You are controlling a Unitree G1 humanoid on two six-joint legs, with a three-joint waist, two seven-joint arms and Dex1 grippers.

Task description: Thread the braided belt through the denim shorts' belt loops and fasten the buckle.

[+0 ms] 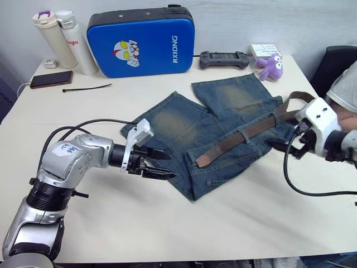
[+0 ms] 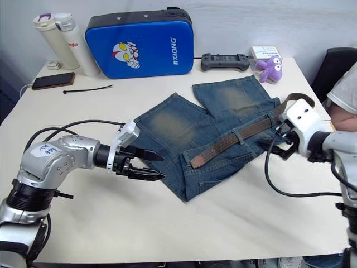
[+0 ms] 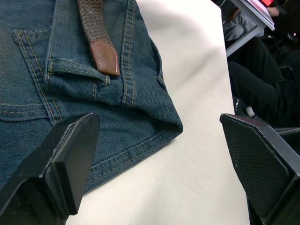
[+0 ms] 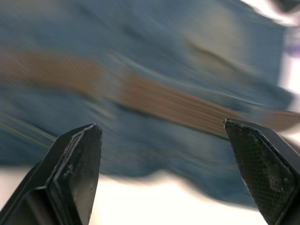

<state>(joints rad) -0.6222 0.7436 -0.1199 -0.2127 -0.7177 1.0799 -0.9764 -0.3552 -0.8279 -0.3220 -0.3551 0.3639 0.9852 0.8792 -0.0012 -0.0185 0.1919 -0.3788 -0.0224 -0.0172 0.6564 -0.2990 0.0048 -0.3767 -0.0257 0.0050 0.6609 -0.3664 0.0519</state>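
Left wrist view: left gripper is hovering spread wide beside the braided belt, likely lining up on its tan tip. Right gripper, also gaping, is hanging empty over the denim shorts mid-right.

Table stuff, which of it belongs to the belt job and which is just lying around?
For the job:
braided belt
denim shorts
belt loop
left gripper
right gripper

Lying about:
blue case
two bottles
phone
black cable tie
game controller
purple plush toy
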